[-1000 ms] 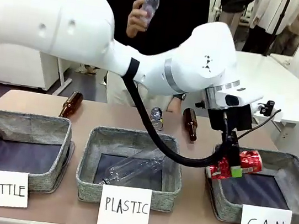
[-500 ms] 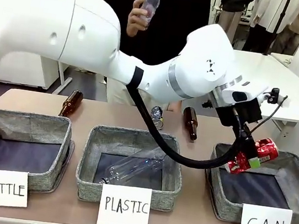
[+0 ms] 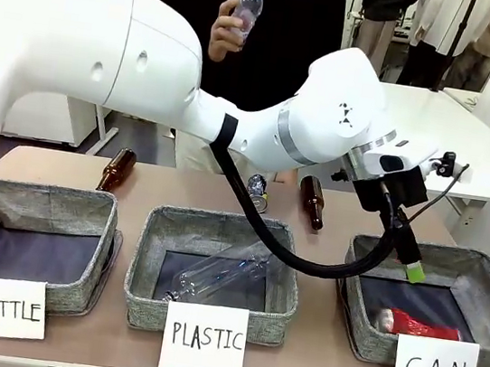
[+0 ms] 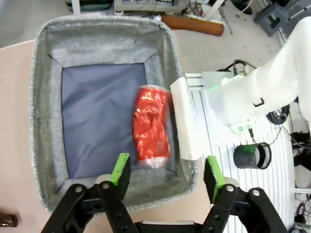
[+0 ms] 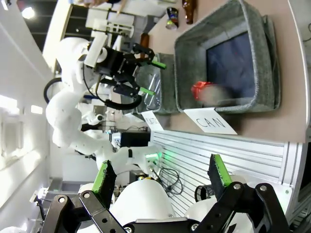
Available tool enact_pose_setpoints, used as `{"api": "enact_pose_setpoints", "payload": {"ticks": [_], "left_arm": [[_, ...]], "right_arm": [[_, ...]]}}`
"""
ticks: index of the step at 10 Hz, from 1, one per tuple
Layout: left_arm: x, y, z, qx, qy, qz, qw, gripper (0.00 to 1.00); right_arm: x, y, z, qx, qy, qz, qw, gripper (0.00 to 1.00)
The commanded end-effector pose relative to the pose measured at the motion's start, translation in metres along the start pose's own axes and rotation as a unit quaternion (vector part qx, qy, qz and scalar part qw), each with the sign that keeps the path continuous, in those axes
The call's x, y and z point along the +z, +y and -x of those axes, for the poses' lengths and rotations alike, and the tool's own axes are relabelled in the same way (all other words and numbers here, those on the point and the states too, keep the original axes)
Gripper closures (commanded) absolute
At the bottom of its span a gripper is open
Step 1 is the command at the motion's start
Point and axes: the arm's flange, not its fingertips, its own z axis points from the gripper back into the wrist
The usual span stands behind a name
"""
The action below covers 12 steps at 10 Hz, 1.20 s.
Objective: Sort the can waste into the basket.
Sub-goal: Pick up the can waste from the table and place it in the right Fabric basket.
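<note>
Clearance matters now: my left hand (image 4: 166, 171) hangs open and empty over the basket (image 4: 43, 121), red can (image 4: 151, 127) lying inside, so I should lift straight up before reaching for the dark can (image 3: 257, 193) across the worktop (image 3: 189, 189).

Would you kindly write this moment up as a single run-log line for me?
left tool: open, above CAN basket | red can: inside that basket, ungripped | dark can: on table, unsorted | right tool: open, empty
</note>
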Motion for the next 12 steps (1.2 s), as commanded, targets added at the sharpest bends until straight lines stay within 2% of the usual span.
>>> {"api": "enact_pose_setpoints", "payload": {"ticks": [1, 5, 6, 7, 8, 9, 10, 11, 12], "left_arm": [[0.001, 0.004, -0.011, 0.007, 0.005, 0.0, 1.0, 0.0], [0.005, 0.012, -0.004, 0.028, 0.032, -0.014, 0.999, 0.0], [0.024, 0.015, 0.005, 0.074, 0.081, -0.028, 0.994, 0.0], [0.061, 0.017, 0.024, 0.105, 0.113, -0.07, 0.986, 0.0], [0.114, 0.015, 0.05, 0.179, 0.149, -0.09, 0.968, 0.0], [0.177, 0.006, 0.087, 0.256, 0.144, -0.075, 0.953, 0.0], [0.232, -0.003, 0.127, 0.324, 0.119, -0.104, 0.933, 0.0], [0.279, -0.015, 0.177, 0.399, 0.077, -0.126, 0.905, 0.0], [0.321, -0.032, 0.232, 0.466, 0.026, -0.112, 0.877, 0.0]], "right_arm": [[0.003, 0.003, 0.007, 0.0, -0.007, -0.008, 1.0, 0.0], [0.003, 0.003, 0.007, 0.0, -0.007, -0.008, 1.0, 0.0], [0.003, 0.003, 0.007, 0.0, -0.007, -0.008, 1.0, 0.0], [0.0, 0.0, 0.0, 0.0, 0.0, 0.0, 1.0, 0.0], [-0.004, 0.029, -0.015, 0.021, -0.026, -0.038, 0.999, 0.0], [-0.022, 0.062, -0.034, 0.054, -0.024, -0.053, 0.997, 0.0], [-0.048, 0.086, -0.053, 0.078, -0.005, -0.069, 0.995, 0.0], [-0.078, 0.107, -0.071, 0.089, 0.017, -0.073, 0.993, 0.0], [-0.111, 0.127, -0.084, 0.089, 0.036, -0.086, 0.992, 0.0]]}}
